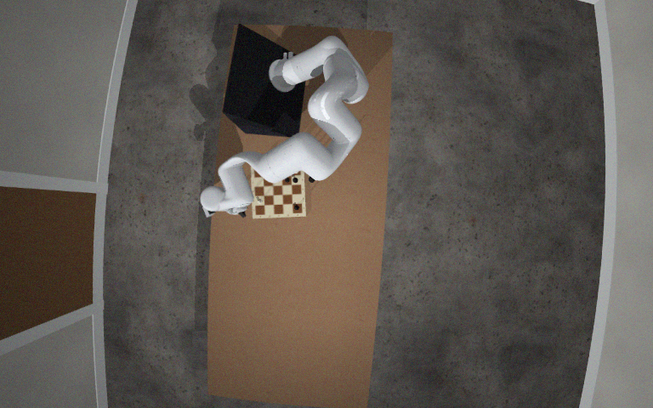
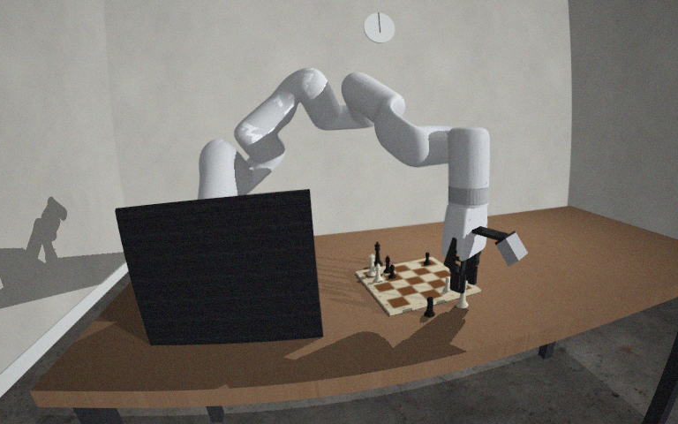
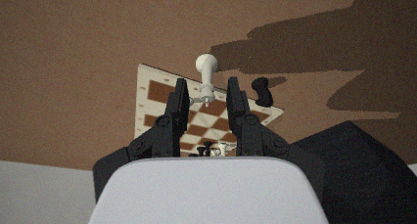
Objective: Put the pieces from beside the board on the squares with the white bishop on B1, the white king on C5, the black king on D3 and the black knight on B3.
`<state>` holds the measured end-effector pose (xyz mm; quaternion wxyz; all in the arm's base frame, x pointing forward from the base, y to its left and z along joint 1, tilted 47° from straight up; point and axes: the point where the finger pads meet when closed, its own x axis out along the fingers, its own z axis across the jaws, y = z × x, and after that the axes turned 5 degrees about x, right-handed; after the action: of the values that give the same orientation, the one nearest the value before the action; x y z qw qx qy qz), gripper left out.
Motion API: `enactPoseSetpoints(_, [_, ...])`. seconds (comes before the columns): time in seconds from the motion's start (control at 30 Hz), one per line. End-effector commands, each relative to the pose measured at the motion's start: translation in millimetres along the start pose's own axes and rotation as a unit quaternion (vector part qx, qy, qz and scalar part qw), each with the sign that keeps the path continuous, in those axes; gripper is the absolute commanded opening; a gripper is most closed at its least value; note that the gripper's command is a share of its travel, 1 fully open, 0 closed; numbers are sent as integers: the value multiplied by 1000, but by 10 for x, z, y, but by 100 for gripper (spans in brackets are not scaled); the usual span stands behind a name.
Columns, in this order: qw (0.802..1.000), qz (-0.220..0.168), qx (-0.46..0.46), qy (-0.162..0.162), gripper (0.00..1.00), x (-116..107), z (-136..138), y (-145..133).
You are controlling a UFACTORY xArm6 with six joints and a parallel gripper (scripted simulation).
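Note:
My gripper (image 2: 465,284) (image 3: 208,89) is open, pointing down beside the board (image 1: 303,198) (image 2: 380,300) (image 3: 142,98). A tall white piece with a cross-like top, seemingly the white king (image 2: 462,300) (image 3: 207,64), stands upright off the board's near edge; its top is between the fingers, a little above the fingertips. A black piece (image 2: 429,306) (image 3: 264,93), perhaps the knight, stands off the same edge. A tall black piece (image 1: 311,178) (image 2: 377,255), seemingly the black king, stands beyond the far edge. I cannot tell which white piece is the bishop.
A black pawn (image 1: 297,206) (image 2: 426,258) and a small white piece (image 1: 259,200) (image 2: 447,284) stand on the board. Several pieces cluster at its left in the exterior view, partly under the arm from above. A large black panel (image 1: 264,96) (image 2: 222,273) stands near the arm's base.

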<state>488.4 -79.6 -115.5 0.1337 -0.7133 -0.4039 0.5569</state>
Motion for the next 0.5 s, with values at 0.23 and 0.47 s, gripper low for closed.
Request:
enactPoseSetpoints(0.23, [1000, 2, -1, 2, 42, 149, -18, 15])
enactPoseSetpoints(0.47, [1000, 2, -1, 2, 42, 150, -18, 15])
